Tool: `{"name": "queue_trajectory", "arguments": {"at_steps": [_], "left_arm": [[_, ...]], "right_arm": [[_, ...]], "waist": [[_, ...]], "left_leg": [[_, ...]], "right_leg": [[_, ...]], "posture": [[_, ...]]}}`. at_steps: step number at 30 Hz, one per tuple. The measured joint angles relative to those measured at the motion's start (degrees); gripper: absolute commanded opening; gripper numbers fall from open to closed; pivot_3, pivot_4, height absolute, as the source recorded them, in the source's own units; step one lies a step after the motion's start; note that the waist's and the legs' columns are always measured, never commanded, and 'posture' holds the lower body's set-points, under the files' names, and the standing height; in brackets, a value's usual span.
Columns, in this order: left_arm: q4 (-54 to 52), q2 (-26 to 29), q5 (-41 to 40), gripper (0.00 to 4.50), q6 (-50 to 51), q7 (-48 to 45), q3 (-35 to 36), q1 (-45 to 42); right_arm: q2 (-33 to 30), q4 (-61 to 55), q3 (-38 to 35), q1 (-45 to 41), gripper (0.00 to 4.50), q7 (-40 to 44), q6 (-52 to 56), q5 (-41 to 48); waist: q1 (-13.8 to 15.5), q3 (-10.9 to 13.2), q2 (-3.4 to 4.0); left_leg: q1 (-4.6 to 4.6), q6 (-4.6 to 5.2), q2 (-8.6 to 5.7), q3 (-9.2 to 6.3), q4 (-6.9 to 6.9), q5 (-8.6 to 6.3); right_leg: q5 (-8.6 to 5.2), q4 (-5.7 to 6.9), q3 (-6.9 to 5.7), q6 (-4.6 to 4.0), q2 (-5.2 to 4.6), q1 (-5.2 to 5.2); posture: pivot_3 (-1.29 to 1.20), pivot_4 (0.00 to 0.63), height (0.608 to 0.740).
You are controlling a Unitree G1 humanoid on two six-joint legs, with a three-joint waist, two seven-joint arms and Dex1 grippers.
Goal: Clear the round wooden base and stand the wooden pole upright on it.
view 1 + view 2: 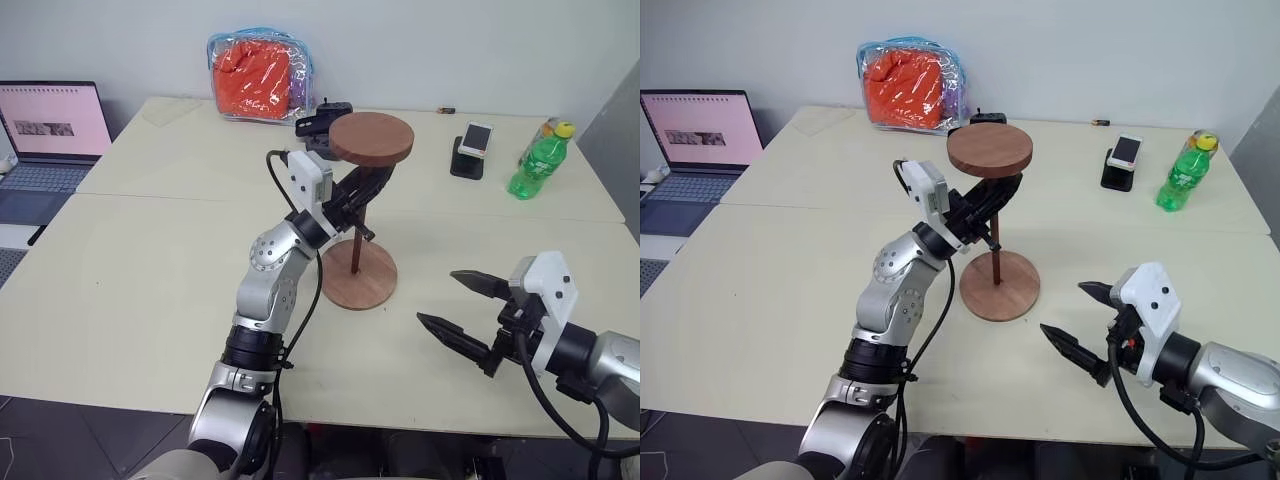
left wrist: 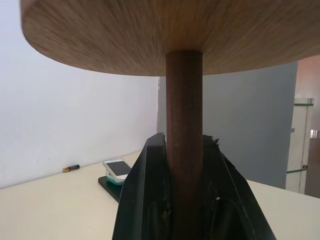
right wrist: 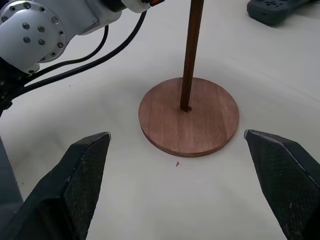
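Left eye view, near to far: right end effector (image 1: 463,304) spread, empty, hovering over the tabletop (image 1: 130,290). The round wooden base (image 1: 358,273) lies at its 10 o'clock, well apart. The wooden pole (image 1: 356,240) stands in the base's centre hole, long axis vertical, disc end up. Left end effector (image 1: 371,182) pinches the pole just under the disc, so left is nearer; letting go looks like what's left.
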Motion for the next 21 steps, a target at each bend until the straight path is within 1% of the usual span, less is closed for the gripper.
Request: {"name": "queue_trajectory", "arguments": {"at_steps": [14,21], "left_arm": [[-0.1,-0.4,0.0,0.29,-0.3,-0.1,-1.1,0.4],[1.0,-0.6,0.2,0.29,-1.8,0.0,-1.1,0.2]], "right_arm": [[-3.4,0.0,0.4,4.2,4.5,-1.4,-3.3,1.4],[-4.1,0.0,0.3,4.8,4.5,-2.8,-4.9,2.2]], "waist": [[0.0,0.0,0.0],[0.0,0.0,0.0]], "left_leg": [[0.01,0.0,0.0,0.0,0.0,0.0],[0.01,0.0,0.0,0.0,0.0,0.0]], "right_leg": [[0.0,-0.01,0.0,0.0,0.0,0.01],[0.0,-0.01,0.0,0.0,0.0,0.02]], "posture": [[0.0,0.15,0.74],[0.0,0.15,0.74]]}}
